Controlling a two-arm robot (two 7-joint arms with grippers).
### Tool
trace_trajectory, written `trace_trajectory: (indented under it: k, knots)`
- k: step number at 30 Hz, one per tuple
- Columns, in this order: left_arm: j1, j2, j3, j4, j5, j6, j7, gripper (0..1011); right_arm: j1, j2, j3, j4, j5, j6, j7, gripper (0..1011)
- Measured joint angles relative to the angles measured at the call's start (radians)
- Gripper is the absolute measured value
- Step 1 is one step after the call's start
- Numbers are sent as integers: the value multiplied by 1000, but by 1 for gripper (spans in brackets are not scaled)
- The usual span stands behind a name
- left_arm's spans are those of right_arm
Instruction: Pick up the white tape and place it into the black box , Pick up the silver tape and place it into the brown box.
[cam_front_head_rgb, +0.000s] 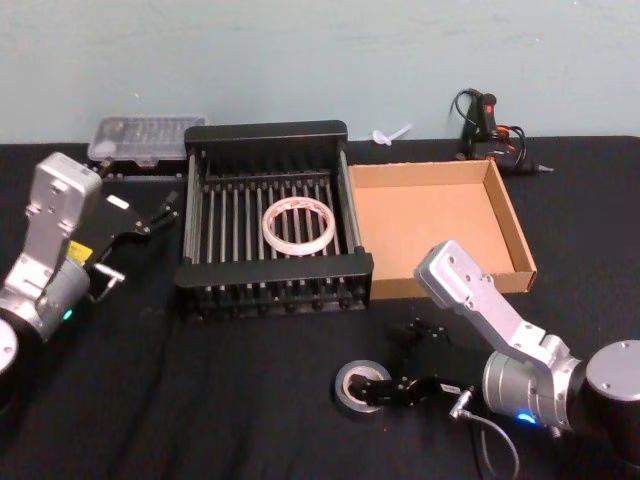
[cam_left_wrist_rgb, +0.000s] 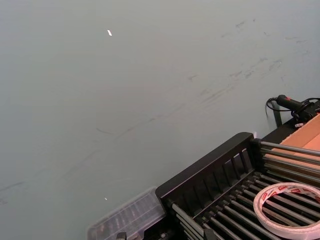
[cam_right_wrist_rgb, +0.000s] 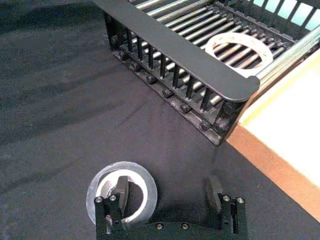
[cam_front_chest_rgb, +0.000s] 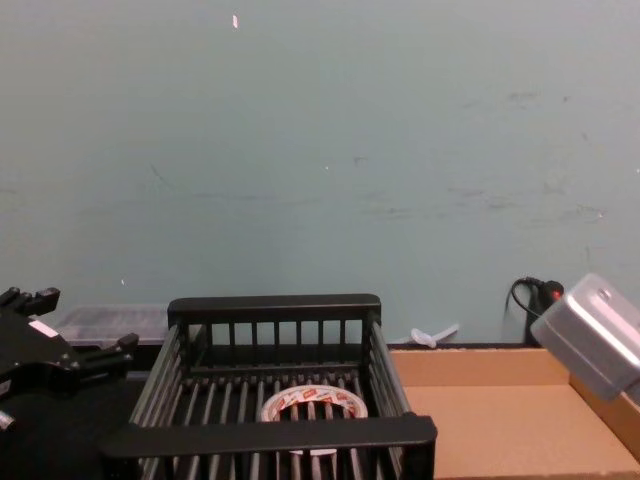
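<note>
I have the right pincer (cam_right_wrist_rgb: 169, 197) low over the black desk near its front edge, fingers apart, one finger inside the centre hole of the silver tape (cam_front_head_rgb: 357, 387) and the other well outside the roll. The roll lies flat on the desk, in front of the black box (cam_front_head_rgb: 270, 132) and the brown box (cam_front_head_rgb: 512, 233). To grip it well, I judge I should settle lower so the inner finger bears on the core and the outer one meets the wall squarely, then close and lift straight up before swinging back toward the cardboard tray. The right forearm angles down from the desk's right front corner, wrist pitched forward. The white tape (cam_front_head_rgb: 297, 226) already rests on the crate's slats. My left pincer (cam_front_head_rgb: 165, 212) waits by the crate's left wall, fingers apart, holding nothing.
</note>
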Motion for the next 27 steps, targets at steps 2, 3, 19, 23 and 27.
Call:
trace_trajectory:
  k: [2,3,19,23,27]
  knots:
    - [0,0,0,0,0,0,0,1001,0,0,0,0,0,0,0,1003]
    - [0,0,0,0,0,0,0,1001,0,0,0,0,0,0,0,1002]
    - [0,0,0,0,0,0,0,1001,-1,0,1,-1,2,-1,0,579]
    - [0,0,0,0,0,0,0,1001,-1,0,1,-1,2,-2,0,504]
    - [0,0,0,0,0,0,0,1001,-1,0,1,-1,2,-2,0,359]
